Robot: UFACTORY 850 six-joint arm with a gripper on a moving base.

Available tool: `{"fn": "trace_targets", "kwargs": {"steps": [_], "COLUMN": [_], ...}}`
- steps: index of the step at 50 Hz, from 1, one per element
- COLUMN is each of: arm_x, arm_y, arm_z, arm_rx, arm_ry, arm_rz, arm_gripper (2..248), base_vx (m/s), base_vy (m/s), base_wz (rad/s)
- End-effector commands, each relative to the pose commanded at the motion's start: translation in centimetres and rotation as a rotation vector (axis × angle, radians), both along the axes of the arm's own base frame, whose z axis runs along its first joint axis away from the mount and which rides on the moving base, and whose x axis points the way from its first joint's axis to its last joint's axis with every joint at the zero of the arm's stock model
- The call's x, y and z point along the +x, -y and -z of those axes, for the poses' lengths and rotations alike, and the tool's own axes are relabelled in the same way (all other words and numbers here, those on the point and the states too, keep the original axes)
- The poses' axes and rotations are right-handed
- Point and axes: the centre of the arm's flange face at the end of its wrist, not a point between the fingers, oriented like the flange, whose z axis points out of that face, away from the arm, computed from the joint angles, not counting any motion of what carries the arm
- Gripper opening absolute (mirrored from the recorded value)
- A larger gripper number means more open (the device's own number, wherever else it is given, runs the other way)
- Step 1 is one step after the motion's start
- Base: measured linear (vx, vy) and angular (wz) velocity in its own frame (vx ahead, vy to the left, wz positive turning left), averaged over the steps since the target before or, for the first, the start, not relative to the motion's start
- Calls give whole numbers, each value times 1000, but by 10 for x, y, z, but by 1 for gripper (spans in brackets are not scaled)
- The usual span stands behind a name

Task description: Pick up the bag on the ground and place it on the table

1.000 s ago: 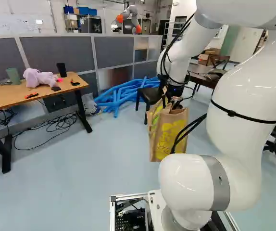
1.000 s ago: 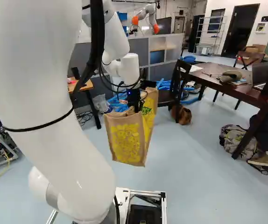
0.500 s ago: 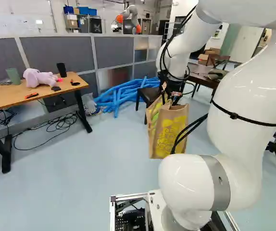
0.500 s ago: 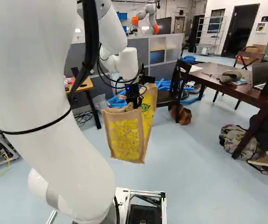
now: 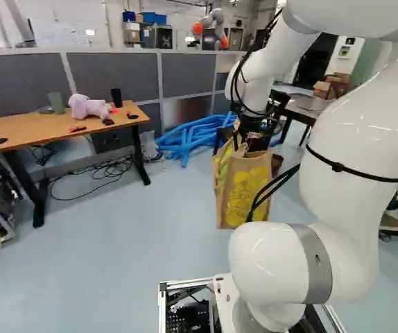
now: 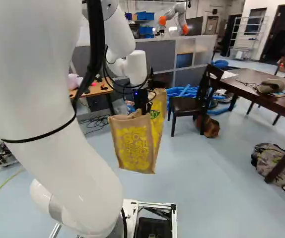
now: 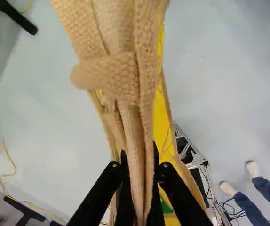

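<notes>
The tall tan woven bag with yellow print (image 6: pixel 135 146) is held by its gathered upper cloth, which is pinched in the black two-fingered tool (image 7: pixel 139 162); the tool is narrowed on the folds from both sides. By this top hold the weight is presumably left to hang below, so that the bag can be carried upright. The bag appears to be suspended above the pale blue floor (image 5: pixel 116 250), with its lower edge slightly slanted.

Past the bag, to its left in the left base view, the table with a light wooden top and dark legs (image 5: pixel 46 132) is seen. On it are set a soft pinkish-lilac plush thing (image 5: pixel 88 106) and a black cup (image 5: pixel 116 97). This table may be the one meant, though a long dark brown wooden table (image 6: pixel 249 74) is also seen, to the right of the bag in the right base view.

A coarse, ribbed weave is shown by the bag's cloth, and its tan strap (image 7: pixel 109 73) is thick and rounded. The lift is judged done and the carry under way; clearance over the table's edge is needed, since the deep, limp sides could be snagged or swung into the cup.
</notes>
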Motion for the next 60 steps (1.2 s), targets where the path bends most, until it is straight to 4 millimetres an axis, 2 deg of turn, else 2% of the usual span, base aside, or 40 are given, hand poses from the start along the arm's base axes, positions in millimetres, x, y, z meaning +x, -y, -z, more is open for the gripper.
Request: {"fn": "trace_targets", "kwargs": {"steps": [20, 60], "arm_x": [0, 0], "arm_y": [0, 0], "arm_z": [0, 0], "arm_rx": [0, 0], "arm_ry": [0, 0], "arm_rz": [0, 0], "arm_gripper": [21, 21], "base_vx": [-1, -2], "base_vy": [112, 80], "base_wz": [519, 381]}}
